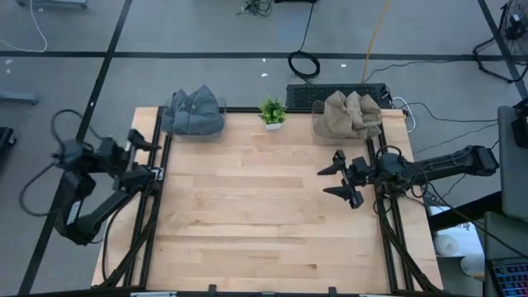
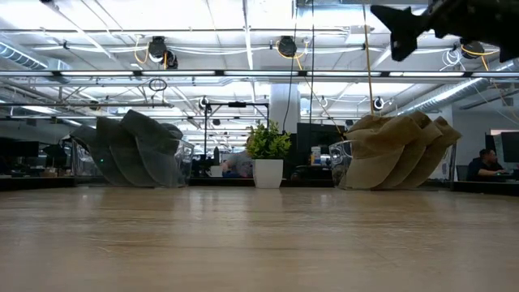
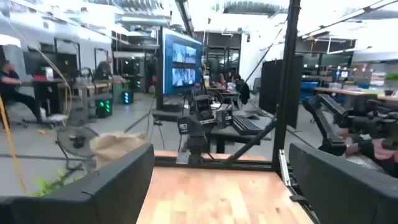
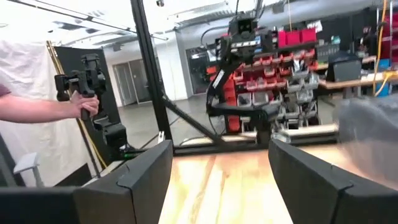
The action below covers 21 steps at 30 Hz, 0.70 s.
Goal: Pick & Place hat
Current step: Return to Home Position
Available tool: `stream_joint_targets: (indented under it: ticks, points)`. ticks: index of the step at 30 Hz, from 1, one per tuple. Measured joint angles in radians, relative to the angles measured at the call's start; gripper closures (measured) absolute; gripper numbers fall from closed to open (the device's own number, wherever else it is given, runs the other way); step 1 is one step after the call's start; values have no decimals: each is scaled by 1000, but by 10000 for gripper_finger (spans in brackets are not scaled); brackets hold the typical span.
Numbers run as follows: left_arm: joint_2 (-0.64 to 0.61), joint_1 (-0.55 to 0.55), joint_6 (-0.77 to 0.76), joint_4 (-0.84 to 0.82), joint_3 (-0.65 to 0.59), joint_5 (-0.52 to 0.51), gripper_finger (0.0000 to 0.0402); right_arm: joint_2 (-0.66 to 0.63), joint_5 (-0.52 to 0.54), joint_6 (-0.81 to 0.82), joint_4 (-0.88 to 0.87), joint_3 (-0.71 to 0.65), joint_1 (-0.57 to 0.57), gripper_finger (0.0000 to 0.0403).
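A pile of grey hats (image 1: 194,114) sits in a clear bin at the table's far left; it shows in the low view (image 2: 138,150) too. Tan hats (image 1: 351,114) fill a second clear bin at the far right (image 2: 397,150). My left gripper (image 1: 150,157) hangs open over the table's left edge, near side of the grey hats. My right gripper (image 1: 332,181) is open, raised above the table's right part, near side of the tan hats; its dark shape shows high in the low view (image 2: 422,20). Neither gripper holds anything.
A small potted plant (image 1: 272,112) stands at the far edge between the two bins. Bare wooden tabletop (image 1: 264,223) stretches across the middle and near side. Black frame rails run along both sides. A person's arm (image 4: 37,111) holds a handle beyond the table's near side, towards its left end.
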Motion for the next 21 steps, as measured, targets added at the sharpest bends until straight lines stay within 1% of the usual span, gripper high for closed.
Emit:
stream_joint_targets:
  ticks: [3,5,8,10,13,19,21]
  points:
    - [-1,0,-17,86,-75,35,20,-16,3,13,-6,-32,-1,149]
    - [-3,0,-18,137,-114,80,20,-17,6,18,1,-45,-1,149]
    - [-7,0,14,145,-166,116,20,-18,32,33,3,-60,-2,149]
    - [-7,0,32,144,-198,106,20,-18,53,36,3,-72,-3,149]
    - [-7,0,35,144,-241,-2,20,-21,60,46,14,-92,-3,149]
    - [-7,0,41,144,-329,-345,20,-35,116,23,26,-124,-3,149]
    - [-7,0,27,157,-367,-437,20,-38,140,24,27,-138,-3,149]
